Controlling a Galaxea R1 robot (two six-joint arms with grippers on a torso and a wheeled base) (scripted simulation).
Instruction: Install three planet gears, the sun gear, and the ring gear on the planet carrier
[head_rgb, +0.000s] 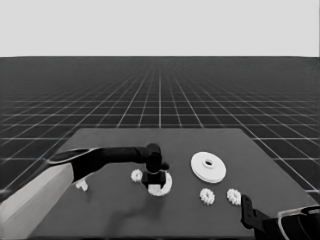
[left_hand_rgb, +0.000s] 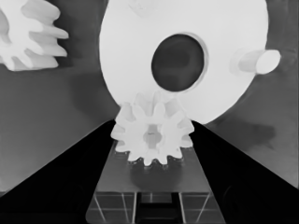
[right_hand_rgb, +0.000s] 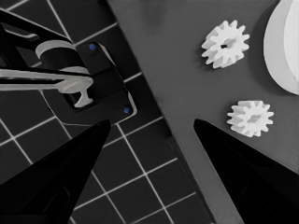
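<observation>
Near the desk's middle, the smaller round part lies flat, and the left pincer stands right over it, pointing down. Its two fingers are clamped on a gear, which in the left wrist view sits between the fingertips at the smaller round part's rim, just beside its wide centre hole. Whether the gear touches the part, I cannot tell. A short peg stands up from the same part, to the right of the hole in the left wrist view.

A second gear lies on the desk just beside the smaller round part, on its left in the head view; it also shows at the edge of the left wrist view. Farther left, partly under the left arm, lies a thin white piece.

To the right and a little farther back sits the larger round part, apart from the smaller one. Two more gears lie nearer than it: one closer to the middle, the other nearer the desk's right end.

At the lower right corner waits the right pincer, its fingers spread apart over the desk's edge, holding nothing; those two gears lie near it.
</observation>
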